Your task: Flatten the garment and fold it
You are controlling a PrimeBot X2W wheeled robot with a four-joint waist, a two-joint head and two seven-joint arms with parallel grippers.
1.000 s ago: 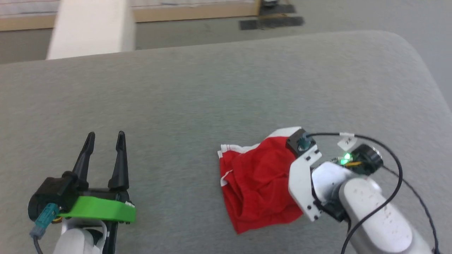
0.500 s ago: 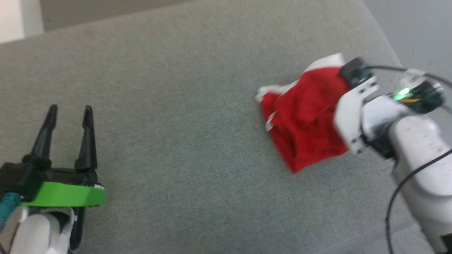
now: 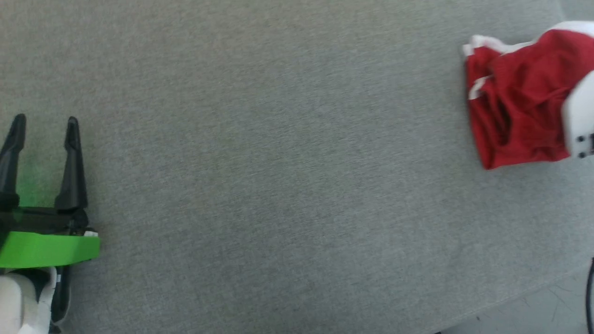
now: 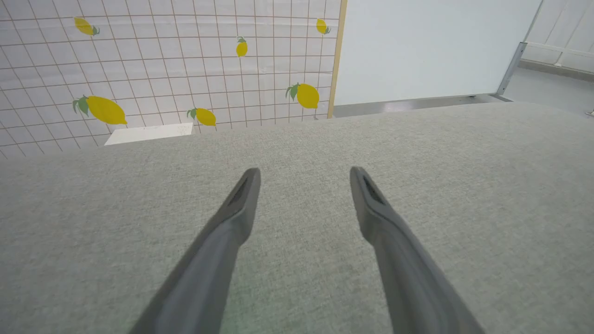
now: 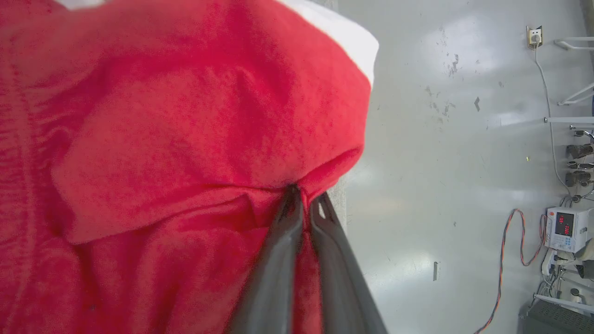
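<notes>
Two grippers sit well apart over a grey fabric-covered surface (image 3: 278, 162). In the head view the left gripper (image 3: 45, 121) is at the lower left, with a green band (image 3: 46, 249) behind its dark fingers (image 3: 72, 167). Those fingers stand wide apart with only bare surface between them, so they hold nothing. The left wrist view agrees, and past the surface's far edge it shows a tiled wall printed with yellow lemons (image 4: 139, 69) and a plain white panel (image 4: 431, 46).

The garment (image 3: 515, 106) lies crumpled at the upper right of the head view, close to the surface's right edge. It is red and deeply creased, with white trim along its top and at its left corner. A white bracket of the right arm (image 3: 579, 116) overlaps its right side.

In the right wrist view the right gripper (image 5: 306, 195) has its fingers (image 5: 278, 260) pressed together on a fold of the red cloth, which puckers toward the tips. Whether that fold is lifted clear of the surface cannot be told. A white band runs along the cloth's upper edge. Beyond it is pale floor (image 5: 441, 139), with an orange cable (image 5: 510, 241) and a small instrument with red digits (image 5: 564, 227).
</notes>
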